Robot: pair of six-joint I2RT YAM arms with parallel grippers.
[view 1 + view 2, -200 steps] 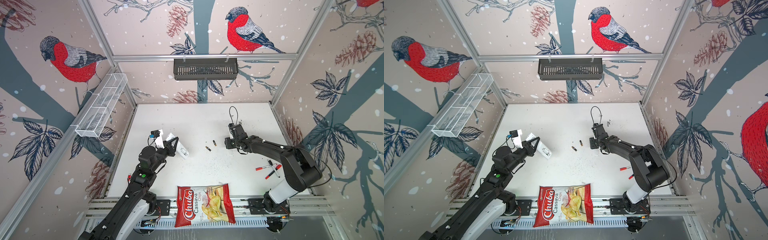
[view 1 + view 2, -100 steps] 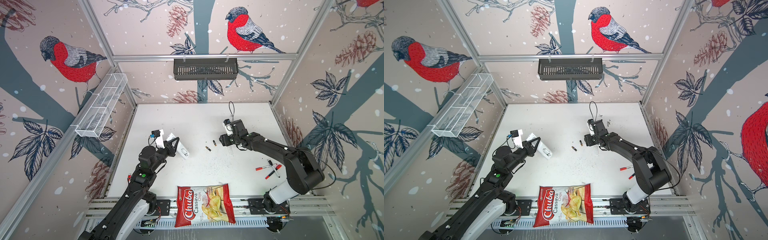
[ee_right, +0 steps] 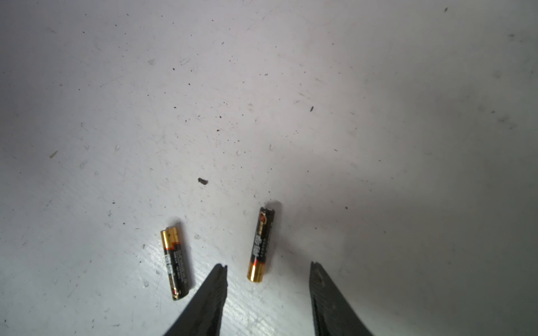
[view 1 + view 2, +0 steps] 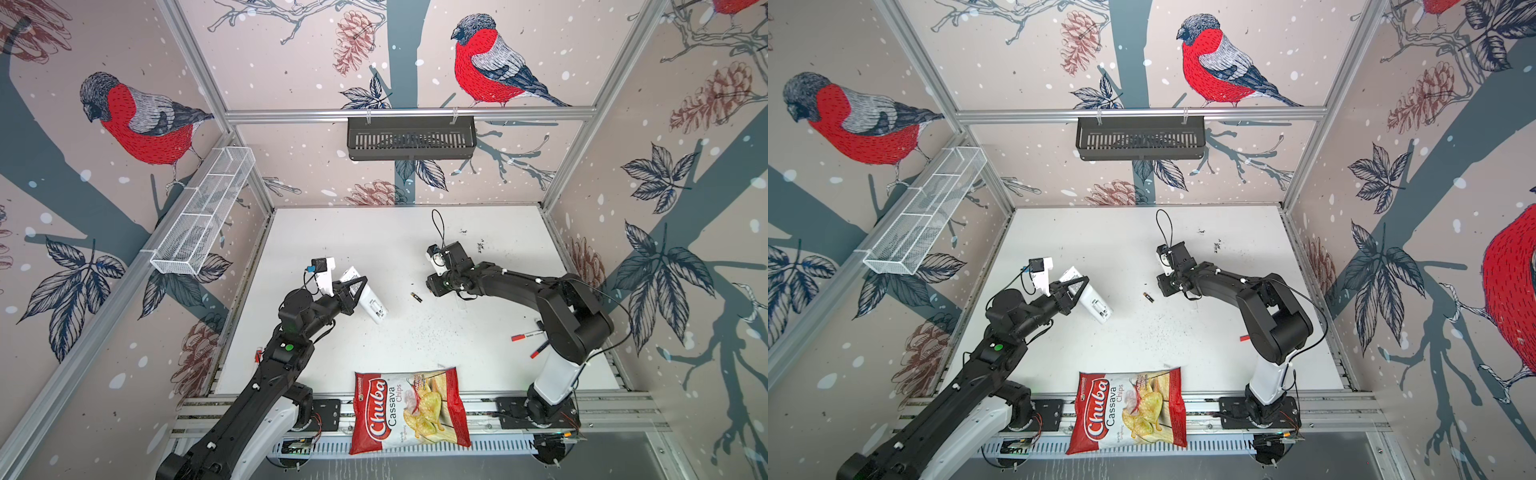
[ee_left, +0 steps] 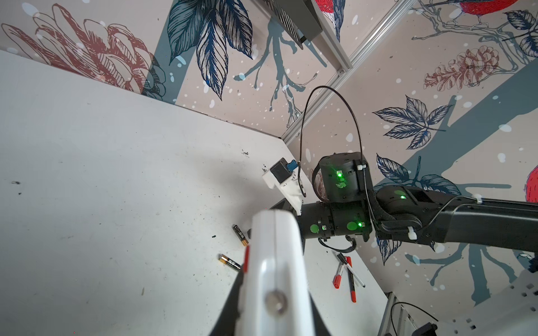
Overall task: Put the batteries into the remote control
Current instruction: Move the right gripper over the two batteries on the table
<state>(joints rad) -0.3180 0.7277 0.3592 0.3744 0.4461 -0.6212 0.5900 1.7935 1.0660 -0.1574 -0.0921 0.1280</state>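
My left gripper (image 4: 352, 291) is shut on the white remote control (image 4: 370, 301), held tilted above the table's left side. In the left wrist view the remote control (image 5: 273, 256) fills the space between the jaws. Two batteries, dark with gold ends, lie on the table (image 3: 174, 261) (image 3: 261, 244). My right gripper (image 3: 269, 266) hangs open low over them, and the gold end of the nearer battery lies between its fingertips without touching them. In both top views only one battery (image 4: 416, 297) (image 4: 1148, 297) shows, just left of the right gripper (image 4: 432, 286).
A Chuba chips bag (image 4: 409, 411) lies at the table's front edge. Red-capped markers (image 4: 525, 336) lie beside the right arm's base. A black basket (image 4: 411, 139) hangs on the back wall and a white wire basket (image 4: 203, 216) on the left wall.
My right gripper has moved left and down over the batteries and now covers one in the top views. Its jaws have narrowed. The left arm with the remote control has moved slightly to the right.
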